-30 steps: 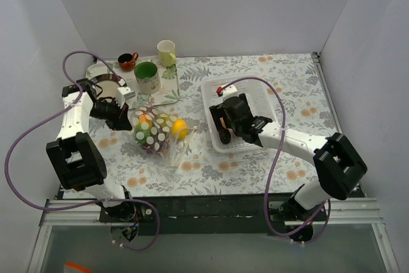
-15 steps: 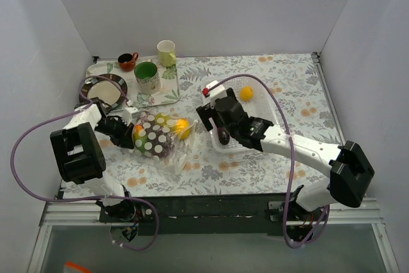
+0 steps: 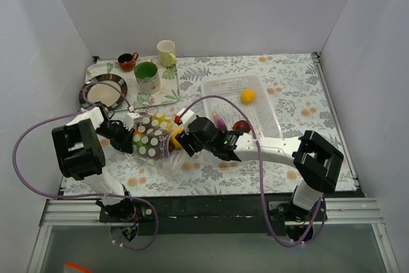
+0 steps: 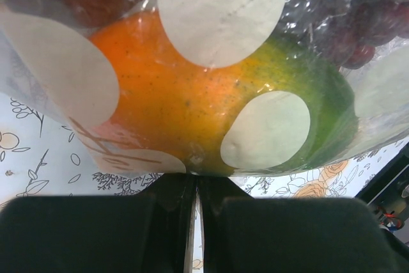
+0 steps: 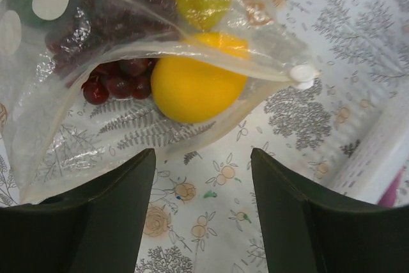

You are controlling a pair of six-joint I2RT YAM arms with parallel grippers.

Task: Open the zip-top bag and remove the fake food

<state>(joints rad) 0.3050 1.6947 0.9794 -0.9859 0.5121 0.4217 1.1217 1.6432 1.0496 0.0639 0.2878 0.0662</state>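
On table [image 3: 294, 87], left of centre: left gripper [image 4: 193, 187] pinched tight on zip-top bag [image 3: 152, 142] edge. Opposite, right gripper [image 5: 201, 156] spread wide, empty, facing bag mouth. Yellow lemon [image 5: 195, 84] lies at the opening.

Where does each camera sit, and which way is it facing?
Top external: above and behind, facing down on the floral table; left arm, right arm show.
Left wrist: against the clear polka-dot zip-top bag; left fingers shut on it.
Right wrist: into the bag's mouth at a round yellow toy fruit; right fingers open.
All three show the bag.
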